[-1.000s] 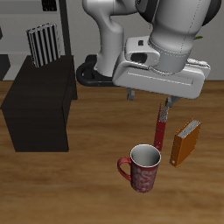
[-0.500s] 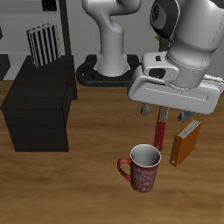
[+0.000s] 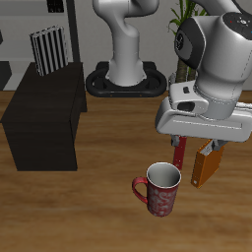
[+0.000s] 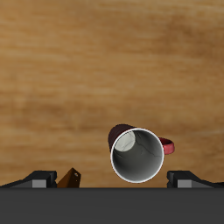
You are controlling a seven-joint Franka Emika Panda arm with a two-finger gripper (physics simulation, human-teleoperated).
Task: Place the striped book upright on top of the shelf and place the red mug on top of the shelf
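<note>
The striped book [image 3: 47, 51] stands upright on the flat top of the black shelf [image 3: 44, 110]. The red mug [image 3: 160, 189] stands upright on the table near the front edge, its handle toward the shelf side. It also shows from above in the wrist view [image 4: 137, 154], with its grey-white inside visible. My gripper [image 3: 195, 146] hangs above and a little behind the mug, over the two small books. It is open and empty, and in the wrist view [image 4: 114, 180] its fingertips [image 4: 39, 179] stand wide apart.
A slim red book [image 3: 180, 150] and an orange book [image 3: 207, 163] stand just behind the mug, under my gripper. The orange book's edge shows in the wrist view [image 4: 70, 178]. The robot base [image 3: 123, 79] and a grey rack [image 3: 30, 20] stand at the back.
My arm has swung away from the shelf and toward the table's front edge, and has come lower over the books and the mug. The striped book and the mug have not moved.
</note>
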